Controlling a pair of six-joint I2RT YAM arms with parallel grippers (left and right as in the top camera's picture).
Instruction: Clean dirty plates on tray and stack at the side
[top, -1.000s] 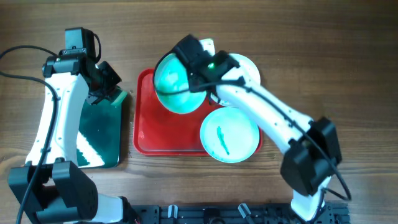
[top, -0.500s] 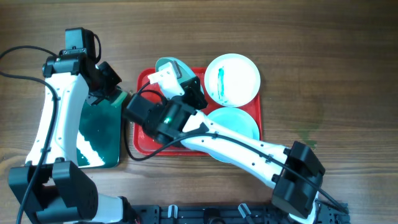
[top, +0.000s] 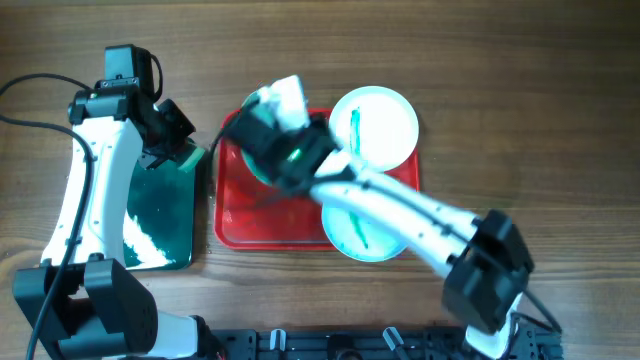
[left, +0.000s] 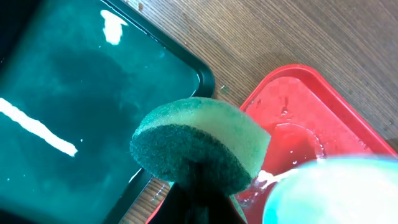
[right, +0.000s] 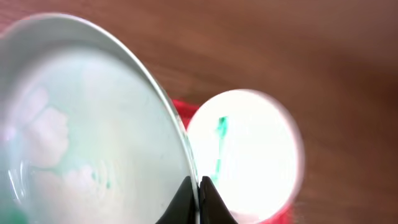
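Between the closed fingers of the right tool (right: 198, 190) sits the rim of one plate (right: 81, 124) — pinched at its edge and tilted steeply, its pale inside showing a faint teal tint and wet patches. Just beyond the tool, past that rim, a second plate (right: 242, 149) lies flat with a teal streak down its middle. From overhead the right arm (top: 400, 200) stretches across the red tray (top: 235, 215) and covers much of a third plate (top: 350, 240), which lies behind the tool, under the forearm. The left tool (left: 198, 186) is clamped on a round green sponge (left: 202, 149), which hides its fingertips. Below it lie the corner of the black tray (left: 205, 81) with its green inside, bare table (left: 280, 37) wood and the red tray's wet corner — the held plate's blurred rim close beside the sponge.
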